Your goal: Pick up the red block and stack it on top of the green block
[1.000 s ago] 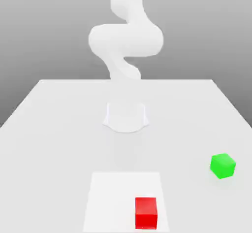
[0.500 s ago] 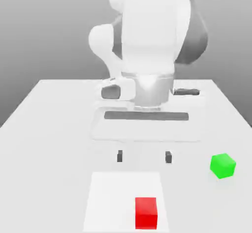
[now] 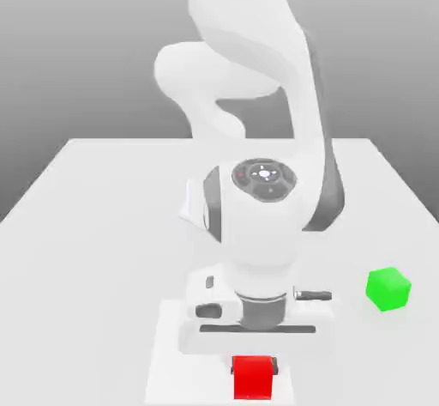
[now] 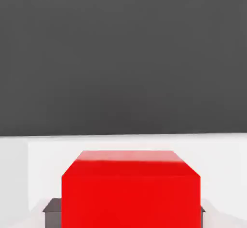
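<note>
1. On the sheet (image 3: 193,370), close to its near corner at the exterior view's right, is the red block (image 3: 253,378), with the gripper (image 3: 255,366) pinching it.
2. The exterior view gives the arm (image 3: 257,215) and, between the sheet and the worktop's edge at the exterior view's right, the green block (image 3: 387,289). It sits on the worktop (image 3: 94,267), turned at an angle and well apart from the red block.
3. The hand view gives the grip from close: the dark fingers (image 4: 52,215) are against two opposite sides of the red block, and a wide dark surface (image 4: 123,58) crosses the picture.
4. What this dark surface is, I cannot tell. In the hand view the red block and the fingers are cut off by the picture's border. In the exterior view the fingers are mostly hidden behind the red block, and the arm covers part of the sheet.
5. Half a second ago, the fingers were wide apart and higher, behind the sheet's far edge; now they have come down and closed on the red block. The green block has kept its place, and the red block is almost where it was.
</note>
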Controlling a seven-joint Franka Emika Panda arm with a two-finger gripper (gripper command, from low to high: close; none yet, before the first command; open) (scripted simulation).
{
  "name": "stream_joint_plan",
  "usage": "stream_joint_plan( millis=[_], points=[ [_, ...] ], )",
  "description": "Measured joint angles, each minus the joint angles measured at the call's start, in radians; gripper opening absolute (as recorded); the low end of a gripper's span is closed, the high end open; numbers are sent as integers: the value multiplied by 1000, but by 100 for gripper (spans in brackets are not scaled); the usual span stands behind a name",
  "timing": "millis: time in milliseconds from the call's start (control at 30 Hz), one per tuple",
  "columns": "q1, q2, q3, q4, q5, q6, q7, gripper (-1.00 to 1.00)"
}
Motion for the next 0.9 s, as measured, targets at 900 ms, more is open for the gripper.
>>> stream_joint_plan(
  millis=[900],
  points=[
    [396, -424, 325, -226, 118, -192, -247, -100]
  ],
)
